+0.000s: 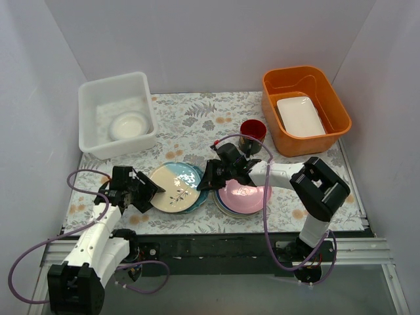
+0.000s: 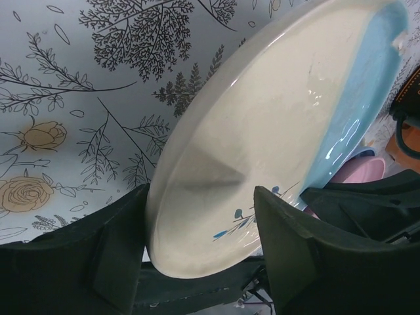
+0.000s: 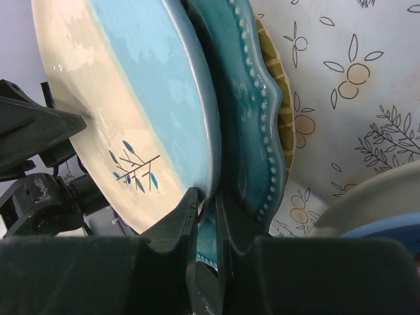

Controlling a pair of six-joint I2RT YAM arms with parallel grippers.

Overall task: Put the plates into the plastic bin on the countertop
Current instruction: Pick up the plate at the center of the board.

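Observation:
A cream and light blue plate [image 1: 174, 187] with a blue sprig lies tilted on a teal plate [image 1: 199, 194] at the front middle of the countertop [image 1: 197, 118]. My right gripper [image 1: 209, 176] is shut on this plate's right rim [image 3: 197, 131], one finger on its face and one under it, above the teal plate [image 3: 243, 98] and a straw-yellow plate [image 3: 281, 85]. My left gripper [image 1: 146, 190] is open, its jaws straddling the plate's left rim [image 2: 262, 131]. A pink plate [image 1: 244, 193] tops a stack on the right. The white plastic bin [image 1: 111, 80] at the back left holds one cream plate [image 1: 128, 125].
A dark red mug [image 1: 252, 129] stands just behind my right gripper. An orange tub [image 1: 335, 98] at the back right holds a white rectangular dish [image 1: 300, 116]. White walls close in the back and both sides.

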